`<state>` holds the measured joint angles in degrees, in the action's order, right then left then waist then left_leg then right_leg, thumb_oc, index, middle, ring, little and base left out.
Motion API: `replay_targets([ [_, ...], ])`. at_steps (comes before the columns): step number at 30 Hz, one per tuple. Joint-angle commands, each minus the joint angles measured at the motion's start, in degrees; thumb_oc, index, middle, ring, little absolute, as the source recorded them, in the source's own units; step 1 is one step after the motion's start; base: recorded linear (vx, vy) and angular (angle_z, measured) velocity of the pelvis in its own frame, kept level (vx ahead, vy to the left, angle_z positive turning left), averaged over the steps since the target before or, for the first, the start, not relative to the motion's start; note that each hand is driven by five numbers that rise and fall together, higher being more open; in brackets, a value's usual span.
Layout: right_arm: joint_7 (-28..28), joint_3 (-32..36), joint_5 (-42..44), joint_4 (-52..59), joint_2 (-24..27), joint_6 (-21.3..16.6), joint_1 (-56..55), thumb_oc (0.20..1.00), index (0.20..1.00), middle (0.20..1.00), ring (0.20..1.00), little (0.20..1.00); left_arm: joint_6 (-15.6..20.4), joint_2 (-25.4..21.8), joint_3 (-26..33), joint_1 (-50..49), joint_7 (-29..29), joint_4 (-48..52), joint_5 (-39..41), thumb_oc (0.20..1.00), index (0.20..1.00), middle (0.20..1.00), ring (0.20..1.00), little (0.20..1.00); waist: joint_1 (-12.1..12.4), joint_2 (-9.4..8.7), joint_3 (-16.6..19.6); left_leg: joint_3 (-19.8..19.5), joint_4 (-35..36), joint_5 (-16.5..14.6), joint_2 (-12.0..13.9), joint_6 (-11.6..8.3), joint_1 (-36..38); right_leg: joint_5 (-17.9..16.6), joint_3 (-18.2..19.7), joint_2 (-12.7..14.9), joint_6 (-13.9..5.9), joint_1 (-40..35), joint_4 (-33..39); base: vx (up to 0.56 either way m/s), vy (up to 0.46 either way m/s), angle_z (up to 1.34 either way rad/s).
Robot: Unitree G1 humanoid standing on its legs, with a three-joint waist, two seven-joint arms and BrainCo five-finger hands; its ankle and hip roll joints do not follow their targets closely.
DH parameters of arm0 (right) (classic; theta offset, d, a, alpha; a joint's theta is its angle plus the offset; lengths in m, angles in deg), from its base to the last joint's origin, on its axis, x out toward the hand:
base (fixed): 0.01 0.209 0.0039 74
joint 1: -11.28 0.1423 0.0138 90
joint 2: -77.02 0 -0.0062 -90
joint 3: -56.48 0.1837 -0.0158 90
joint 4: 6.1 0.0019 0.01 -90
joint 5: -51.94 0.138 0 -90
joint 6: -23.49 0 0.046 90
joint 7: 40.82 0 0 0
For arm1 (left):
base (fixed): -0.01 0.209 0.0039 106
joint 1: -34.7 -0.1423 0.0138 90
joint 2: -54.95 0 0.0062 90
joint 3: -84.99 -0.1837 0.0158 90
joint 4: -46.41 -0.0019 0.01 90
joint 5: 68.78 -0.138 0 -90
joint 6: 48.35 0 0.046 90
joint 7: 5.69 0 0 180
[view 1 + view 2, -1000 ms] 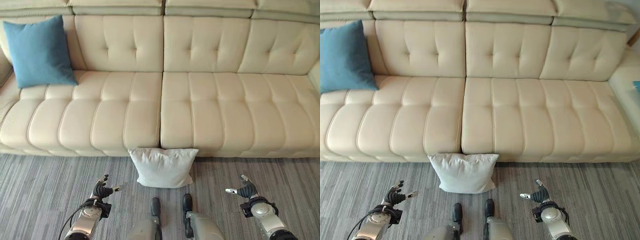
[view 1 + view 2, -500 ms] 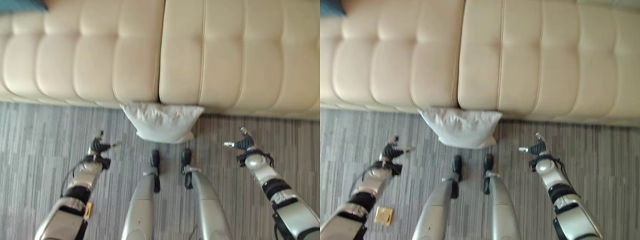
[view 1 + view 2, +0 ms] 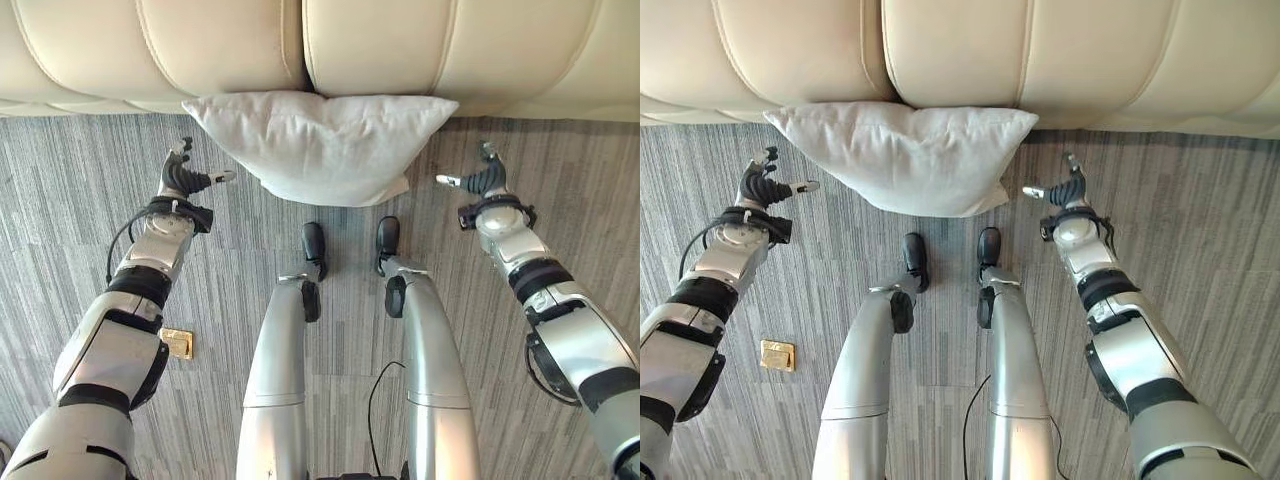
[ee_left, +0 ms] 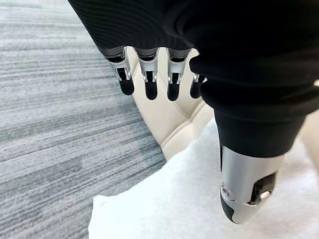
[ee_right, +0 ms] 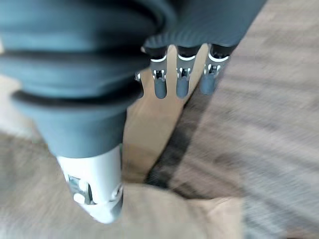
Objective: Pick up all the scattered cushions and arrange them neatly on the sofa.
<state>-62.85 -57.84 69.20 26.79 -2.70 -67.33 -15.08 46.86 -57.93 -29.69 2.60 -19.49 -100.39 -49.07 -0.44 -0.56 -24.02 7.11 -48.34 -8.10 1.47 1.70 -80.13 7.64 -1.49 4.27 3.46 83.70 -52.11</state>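
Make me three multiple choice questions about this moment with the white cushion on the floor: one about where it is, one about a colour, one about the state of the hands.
1. Where does the white cushion lie?
A. on the sofa seat
B. on the carpet against the front of the sofa
C. in the left hand

2. What colour is the carpet?
A. striped grey
B. plain red
C. green

3. How are the left hand and the right hand?
A. both curled round the cushion
B. one gripping it, one idle
C. both open, either side of the cushion, not touching it

Answers: 1 B, its top edge meets the sofa's base. 2 A, grey stripes run across it. 3 C, carpet shows between each hand and the cushion.
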Motion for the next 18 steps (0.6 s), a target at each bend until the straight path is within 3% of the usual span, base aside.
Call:
replay_targets([
  [1, -2.88, -2.59, 3.44, -0.5, -3.09, -3.58, 0.15, 1.0, 1.0, 1.0, 1.0, 1.0, 0.98, -0.62, 1.09, -1.47, -2.04, -3.16, 1.05, 1.0, 1.0, 1.0, 1.0, 1.0, -0.39, 2.19, 5.77, -0.63, -3.02, -7.74, -2.25, 0.05, 1.92, 2.59, 3.73, -0.84, -4.85, -3.84, 4.63, 0.0, 0.0, 0.0],
  [8, -6.28, -7.07, 5.09, 2.71, -11.72, -7.84, 8.96, 1.0, 1.0, 1.0, 1.0, 1.0, 2.09, 2.48, -4.13, 8.03, -6.02, -3.56, -0.47, 1.0, 1.0, 1.0, 1.0, 1.0, 1.24, 2.86, 6.6, -1.9, -4.71, -6.92, -3.04, 0.0, -3.04, 2.44, 2.96, -0.35, -5.31, 0.42, 2.5, 0.0, -0.053, 0.06],
  [9, -6.72, -7.96, 5.54, 4.63, -14.23, -8.95, 10.31, 0.222, 0.222, 0.222, 0.222, 0.222, 2.87, 3.53, -4.31, 9.33, -7.55, -2.96, -0.43, 1.0, 1.0, 1.0, 1.0, 1.0, 1.58, 2.89, 6.92, -2.37, -4.53, -6.57, -3.38, 0.0, -3.74, 2.23, 2.84, -0.44, -5.42, 1.16, 2.36, 0.01, -0.02, 0.12],
  [10, -6.55, -7.91, 5.94, 5.83, -14.99, -10.12, 10.33, 0.2, 0.2, 0.2, 0.2, 0.2, 3.56, 4.4, -4.05, 9.43, -8.19, -2.28, -0.06, 0.529, 0.529, 0.529, 0.529, 0.529, 1.65, 2.84, 7.2, -2.38, -4.37, -6.47, -3.48, 0.07, -4.06, 2.05, 2.74, -0.54, -5.41, 1.47, 2.6, 0.0, -0.044, 0.14],
  [11, -6.97, -7.62, 6.4, 7.52, -15.49, -10.86, 10.36, 0.2, 0.2, 0.2, 0.2, 0.2, 4.35, 5.24, -3.57, 9.65, -9.18, -0.64, 0.27, 0.2, 0.2, 0.2, 0.2, 0.2, 1.71, 2.81, 7.61, -2.45, -3.94, -6.27, -3.68, 0.1, -4.24, 1.96, 2.53, -0.53, -5.39, 1.64, 2.88, -0.01, -0.06, 0.12],
  [17, -6.38, -6.41, 7.21, 13.03, -15.79, -13.39, 7.09, 0.2, 0.2, 0.2, 0.2, 0.2, 6.81, 6.84, -1.96, 8.56, -10.71, 6.28, 1.9, 0.2, 0.2, 0.2, 0.2, 0.2, 1.48, 2.49, 8.71, -2.86, -2.32, -5.53, -4.28, 0.01, -3.53, 1.9, 2.13, -0.9, -5.22, 0.87, 4.07, -0.01, -0.03, 0.07],
  [18, -5.88, -5.18, 6.68, 16.36, -15.07, -14.26, 3.82, 0.2, 0.2, 0.2, 0.2, 0.2, 7.95, 8.19, 0.41, 6.09, -11.39, 9.23, 3.89, 0.2, 0.2, 0.2, 0.2, 0.2, 1.3, 2.08, 9.76, -2.97, -0.87, -5.4, -4.24, -0.07, -2.47, 1.72, 1.94, -1.38, -5.16, -0.01, 5.11, -0.01, -0.03, 0.04],
])
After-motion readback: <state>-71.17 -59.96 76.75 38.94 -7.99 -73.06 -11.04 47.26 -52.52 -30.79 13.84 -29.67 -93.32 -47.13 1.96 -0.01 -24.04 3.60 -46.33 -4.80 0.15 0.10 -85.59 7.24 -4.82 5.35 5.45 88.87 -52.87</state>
